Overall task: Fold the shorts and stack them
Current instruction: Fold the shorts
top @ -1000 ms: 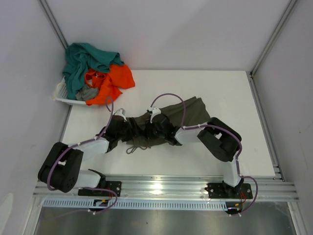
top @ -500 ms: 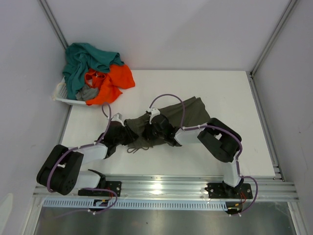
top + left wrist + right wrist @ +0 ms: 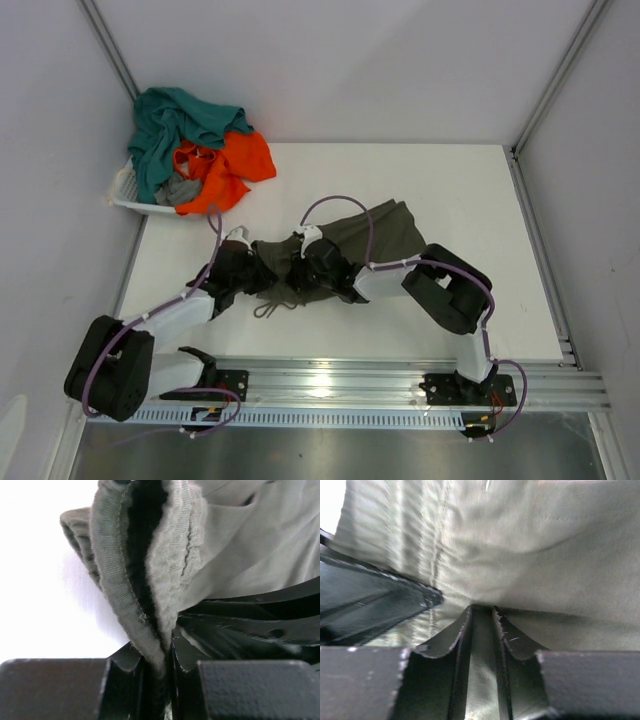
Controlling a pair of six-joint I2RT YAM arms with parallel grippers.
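On the table (image 3: 470,190), near-centre: the olive shorts (image 3: 385,230) lie crumpled, with both arms reaching in over the waist end.
Left gripper (image 3: 248,268): clamped on the olive shorts. The left wrist view shows the ribbed waistband (image 3: 112,580) folded double and pinched between the fingers.
Right gripper (image 3: 306,262): also closed on the olive shorts, with a strip of smooth cloth running down the narrow slot between its fingers in the right wrist view.
Only in the top view: the drawstring (image 3: 272,306) loops onto the table on the near side of the waist. The white basket (image 3: 122,192) sits at the far-left corner, holding the teal shorts (image 3: 170,125), orange shorts (image 3: 245,158) and grey shorts (image 3: 178,192) in a heap.
Only in the wrist views: the grips themselves, which the black gripper bodies hide from above.
Changed since a second ago: the left arm's elbow has swung out toward the near-left corner. Its gripper has drawn away from the right one, and a band of olive cloth now shows between them where the two were crowded together.
Long axis: diagonal in the top view, running from the waist at the grippers on the near left up to the leg hems.
Pointing: the legs point far-right and the waist points toward the left arm.
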